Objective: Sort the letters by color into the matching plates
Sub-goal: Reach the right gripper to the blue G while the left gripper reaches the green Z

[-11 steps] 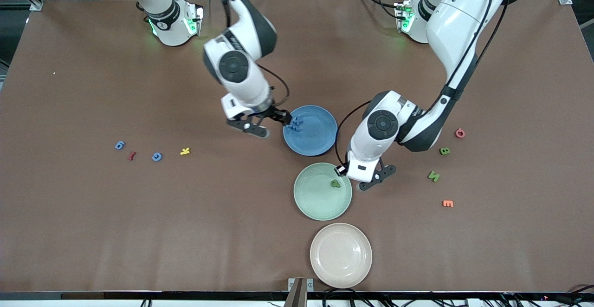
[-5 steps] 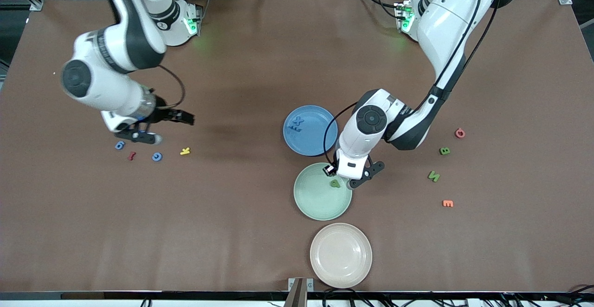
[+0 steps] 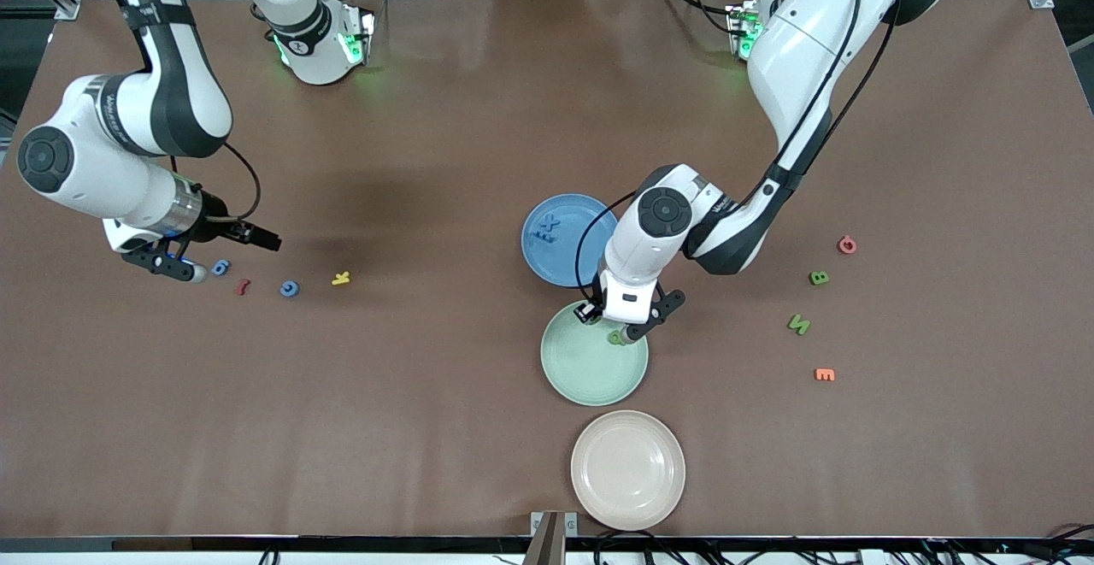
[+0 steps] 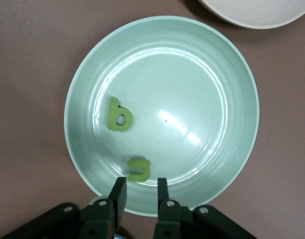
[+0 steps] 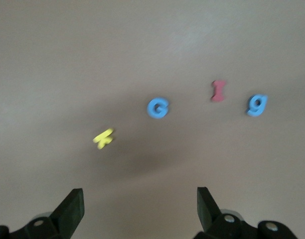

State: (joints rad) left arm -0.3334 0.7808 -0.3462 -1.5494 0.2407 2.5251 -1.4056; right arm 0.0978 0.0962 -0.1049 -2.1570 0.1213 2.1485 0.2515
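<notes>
The blue plate holds two blue letters. The mint green plate holds a green b and a green s. My left gripper is over that plate's rim, open, with the s lying just off its fingertips. Green letters B and N lie toward the left arm's end. My right gripper is wide open and empty over a blue g; another blue letter lies beside it. Both show in the right wrist view, g and G.
A red I and a yellow k lie among the blue letters. A red letter and an orange E lie near the green ones. A beige-pink plate stands nearest the front camera.
My right arm swung from the blue plate to the letters at its own end, leaving a second blue letter in that plate. My left gripper moved from beside the green plate to over its rim.
</notes>
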